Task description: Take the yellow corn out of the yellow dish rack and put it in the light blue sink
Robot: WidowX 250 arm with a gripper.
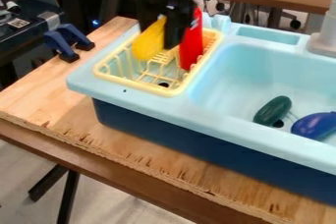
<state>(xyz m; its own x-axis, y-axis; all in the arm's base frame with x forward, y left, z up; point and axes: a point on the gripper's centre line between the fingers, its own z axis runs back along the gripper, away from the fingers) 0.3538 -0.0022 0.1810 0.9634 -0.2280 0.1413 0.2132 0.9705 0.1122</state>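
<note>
Can't be told if the pincer is clamped; yellow toy beside it is guessed light, best pinched up top.

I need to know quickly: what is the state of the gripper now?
Gripper: at the dish rack, beside the yellow thing and red thing; partly open; whether holding cannot be told.

At the upper left, we see the gripper beside a yellow object and a red bottle at the yellow rack; at right, a green toy and purple eggplant lie in the sink.
</note>
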